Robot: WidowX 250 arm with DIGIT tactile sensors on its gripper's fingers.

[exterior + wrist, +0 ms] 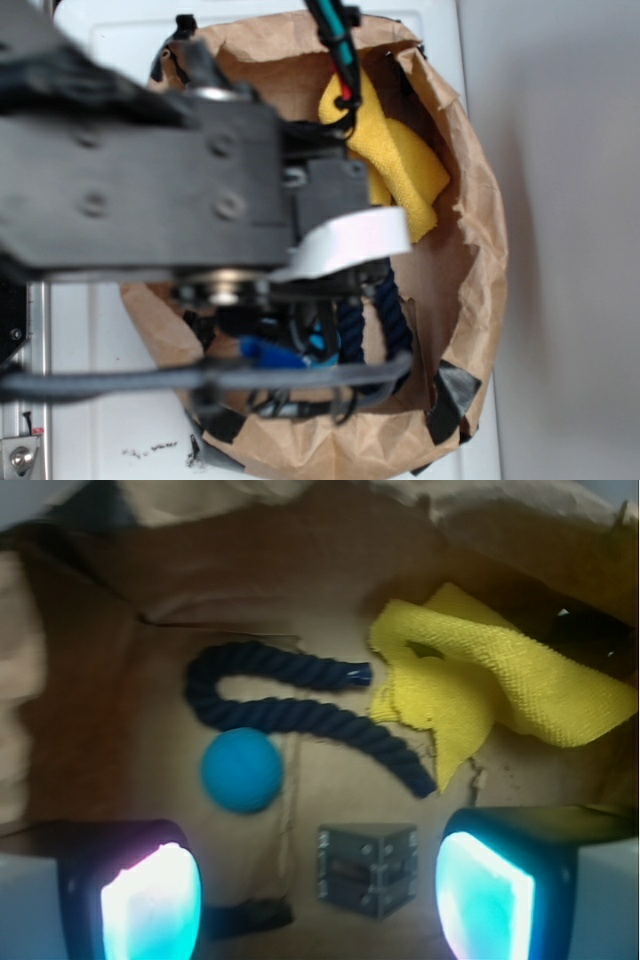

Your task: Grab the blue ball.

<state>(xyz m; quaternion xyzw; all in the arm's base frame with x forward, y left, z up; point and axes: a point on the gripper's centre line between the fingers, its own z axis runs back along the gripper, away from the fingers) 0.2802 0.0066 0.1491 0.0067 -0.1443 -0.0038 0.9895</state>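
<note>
The blue ball (pixel 241 770) is a small teal sphere on the brown paper floor of the bag, just below the curl of a dark navy rope (pixel 290 712). In the wrist view my gripper (pixel 318 905) is open and empty above the floor; its glowing fingers (pixel 150 905) stand wide apart. The ball lies ahead of the left finger, apart from it. A grey metal piece (pixel 365 868) lies between the fingers. In the exterior view the arm hides the ball and the gripper; only the rope (pixel 392 312) shows there.
A yellow cloth (pixel 480 685) lies crumpled at the right, also in the exterior view (pixel 400 170). The brown paper bag's walls (pixel 470 230) ring everything. A strip of black tape (pixel 245 917) lies on the floor near the left finger.
</note>
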